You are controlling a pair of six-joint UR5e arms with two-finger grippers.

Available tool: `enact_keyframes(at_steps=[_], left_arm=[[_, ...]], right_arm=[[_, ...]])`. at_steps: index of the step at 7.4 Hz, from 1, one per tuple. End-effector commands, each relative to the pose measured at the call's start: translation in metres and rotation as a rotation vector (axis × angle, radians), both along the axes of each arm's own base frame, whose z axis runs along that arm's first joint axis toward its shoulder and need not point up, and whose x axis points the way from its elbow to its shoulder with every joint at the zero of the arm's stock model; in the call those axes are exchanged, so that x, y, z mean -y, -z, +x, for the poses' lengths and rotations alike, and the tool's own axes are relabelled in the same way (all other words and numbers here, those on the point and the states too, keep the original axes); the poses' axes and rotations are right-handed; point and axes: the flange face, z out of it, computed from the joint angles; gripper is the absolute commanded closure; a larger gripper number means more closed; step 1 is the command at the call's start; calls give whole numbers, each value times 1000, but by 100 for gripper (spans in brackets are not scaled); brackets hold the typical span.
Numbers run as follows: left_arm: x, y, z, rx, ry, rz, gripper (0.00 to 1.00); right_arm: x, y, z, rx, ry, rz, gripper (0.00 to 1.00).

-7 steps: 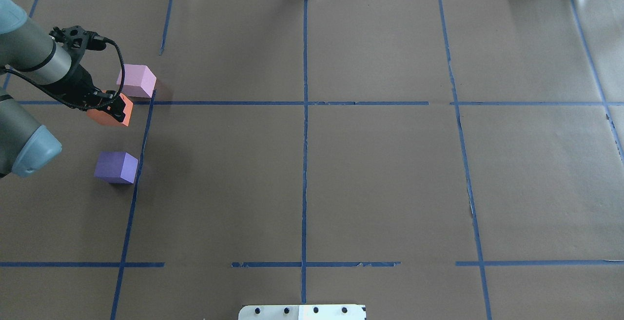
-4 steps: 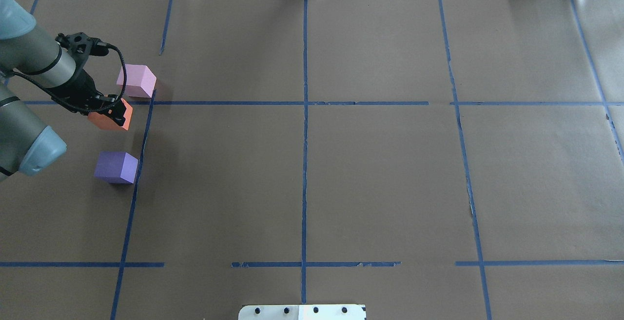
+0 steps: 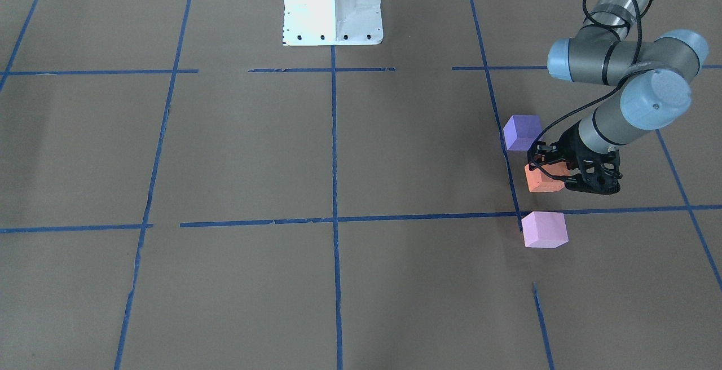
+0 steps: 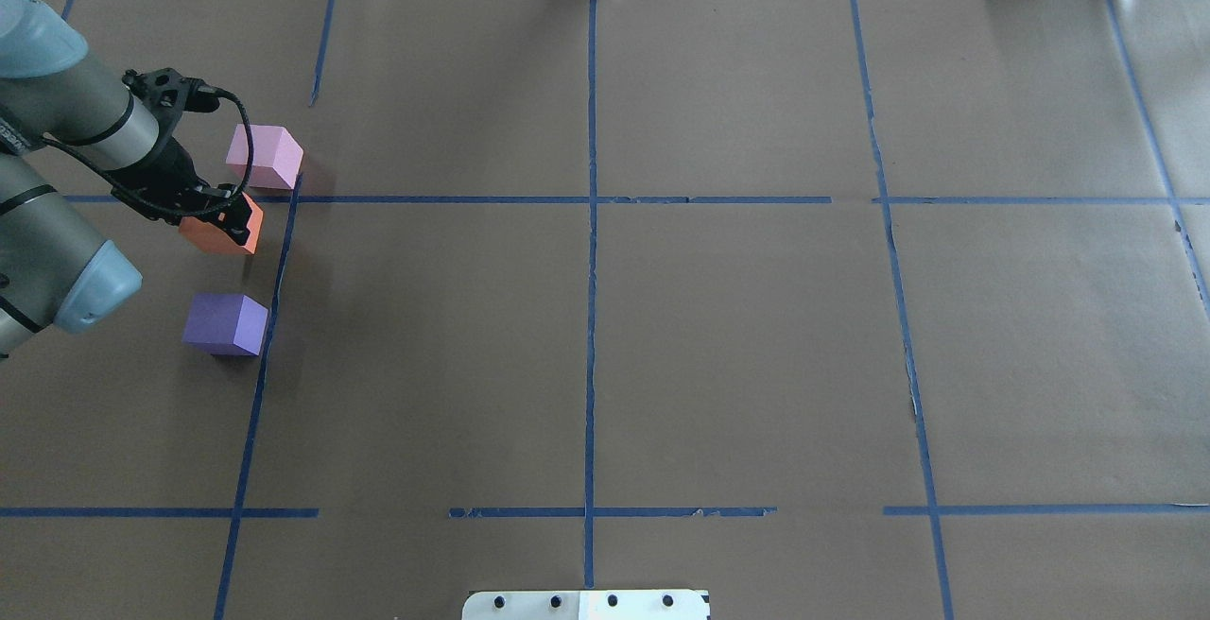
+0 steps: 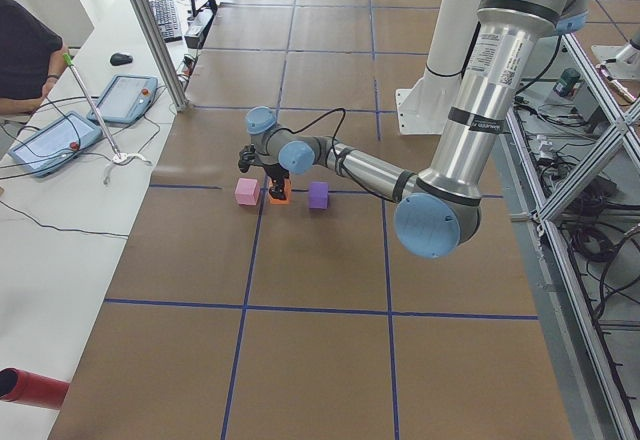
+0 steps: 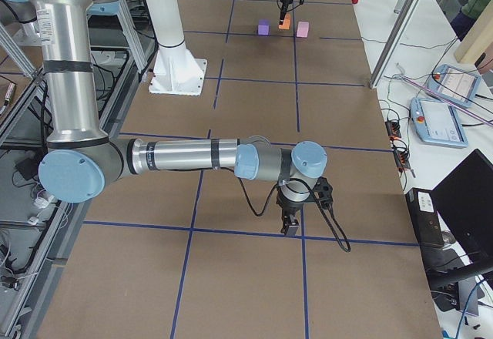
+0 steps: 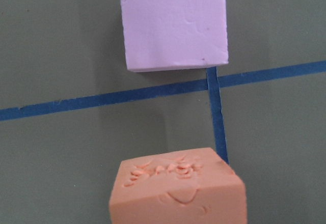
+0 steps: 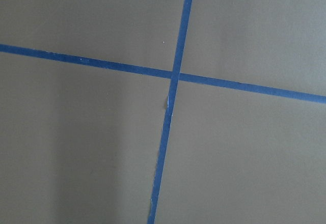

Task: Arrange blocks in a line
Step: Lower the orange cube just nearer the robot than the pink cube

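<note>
Your L gripper (image 4: 216, 214) clamps orange block (image 4: 227, 231), seemingly lifted, btwn pink block (image 4: 265, 155) (1 o'clock) & purple block (image 4: 224, 322) (6) to fill line; R gripper (image 6: 291, 223): can't tell.

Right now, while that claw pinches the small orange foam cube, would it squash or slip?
The small orange foam cube probably squashes a little: its top face shows dents. It seems light, since the left gripper holds it with thin fingers. Flat faces suggest sliding, not rolling.

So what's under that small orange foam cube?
Brown table paper, blue tape lines and the pink and purple blocks show around the orange foam cube, held by the left gripper. Its underside is hidden.
</note>
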Motion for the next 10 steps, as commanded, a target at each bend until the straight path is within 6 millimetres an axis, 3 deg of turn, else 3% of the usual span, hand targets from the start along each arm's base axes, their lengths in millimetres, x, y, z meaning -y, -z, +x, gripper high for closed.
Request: enact_keyframes(at_steps=[1,9,10], left_arm=[[1,-7,10,-10,-11,8,55],[-4,-16,26,-36,-40,0,49],[-4,-16,26,-36,-40,0,42]], right_arm=[[0,0,0,0,0,0,0],[0,0,0,0,0,0,0],[0,0,0,0,0,0,0]])
